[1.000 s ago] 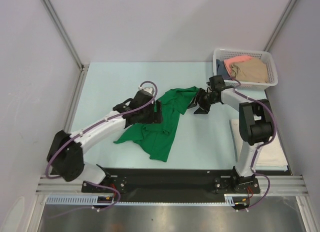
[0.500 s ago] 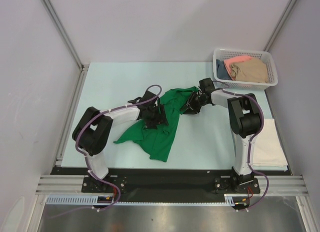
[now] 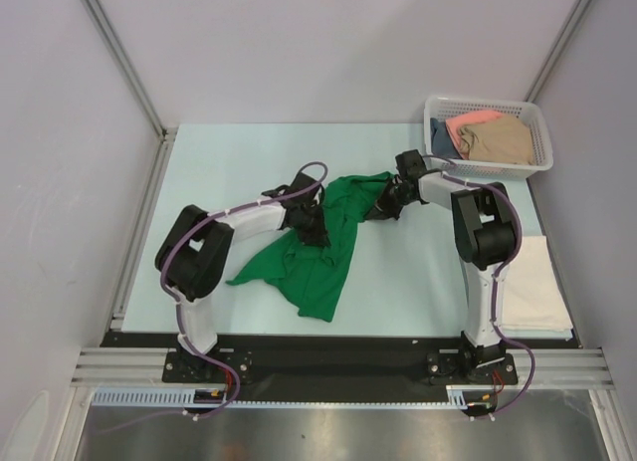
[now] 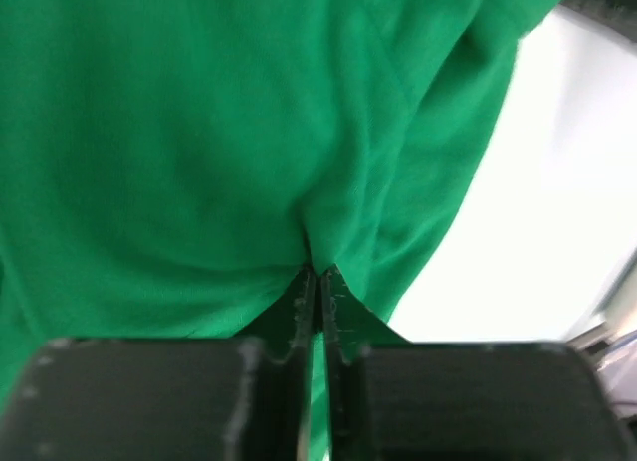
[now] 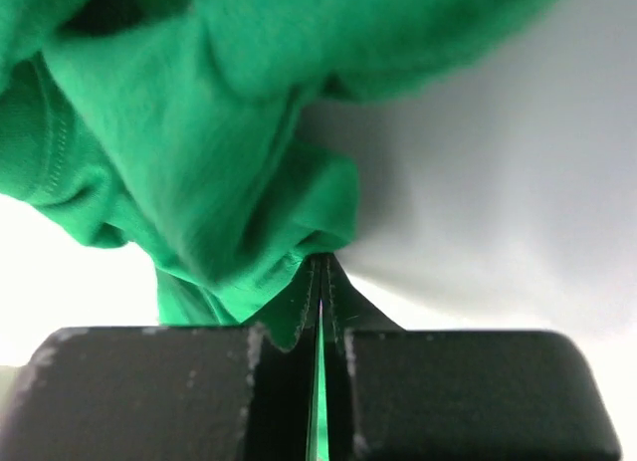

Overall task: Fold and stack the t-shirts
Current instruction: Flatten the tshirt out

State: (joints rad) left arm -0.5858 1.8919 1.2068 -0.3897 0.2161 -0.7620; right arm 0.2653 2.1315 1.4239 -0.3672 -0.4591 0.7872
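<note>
Left gripper [image 3: 315, 228]: jaws closed tight on a pinch of the green t-shirt [image 3: 318, 267] at its left-centre. The shirt lies crumpled mid-table [image 3: 219, 167], trailing toward the near edge. Right gripper [image 3: 384, 207]: jaws likewise clamped on the shirt's far right edge. A folded cream-white t-shirt [image 3: 533, 294] lies near right; the basket [image 3: 542, 162] stands far right.

left tool [image 4: 317, 274] closed, forearm angled right | right tool [image 5: 320, 262] closed, forearm angled left
</note>
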